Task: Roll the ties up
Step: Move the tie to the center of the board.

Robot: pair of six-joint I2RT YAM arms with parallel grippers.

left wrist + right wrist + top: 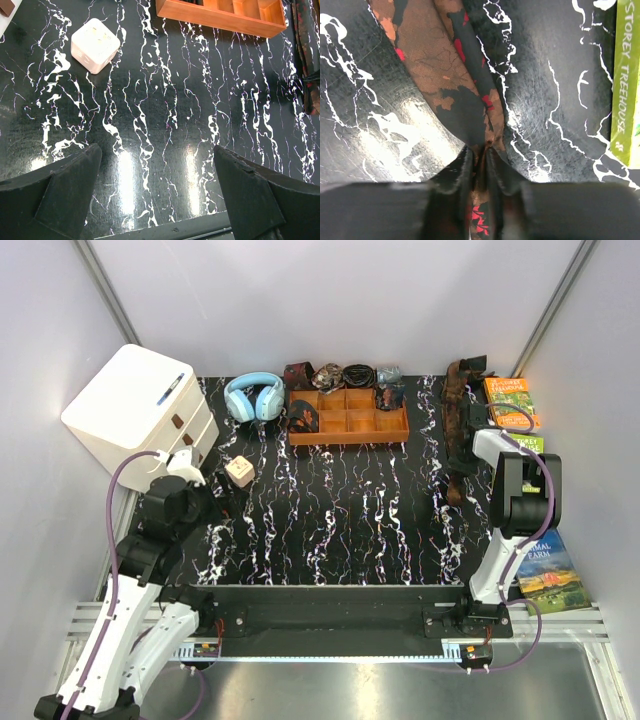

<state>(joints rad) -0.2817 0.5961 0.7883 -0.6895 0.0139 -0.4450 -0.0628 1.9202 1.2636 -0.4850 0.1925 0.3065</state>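
Overhead, the tie (459, 420) lay along the right side of the marbled table (330, 520), near a book (548, 575) titled "Animal Farm". At the left wrist, the left gripper (156, 155) stood spread wide above the tabletop. At the right wrist, the right gripper (479, 155) pinched the tie's fabric beside a green book (627, 85) reading "Storey Treehouse".

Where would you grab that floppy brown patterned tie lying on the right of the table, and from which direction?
Probably toward its near end, from above, pinching across the narrow width. The tie lies flat and limp on the table, so no edge can be got under; the fabric has to be bunched into a fold. The right end effector is closed on such a fold.
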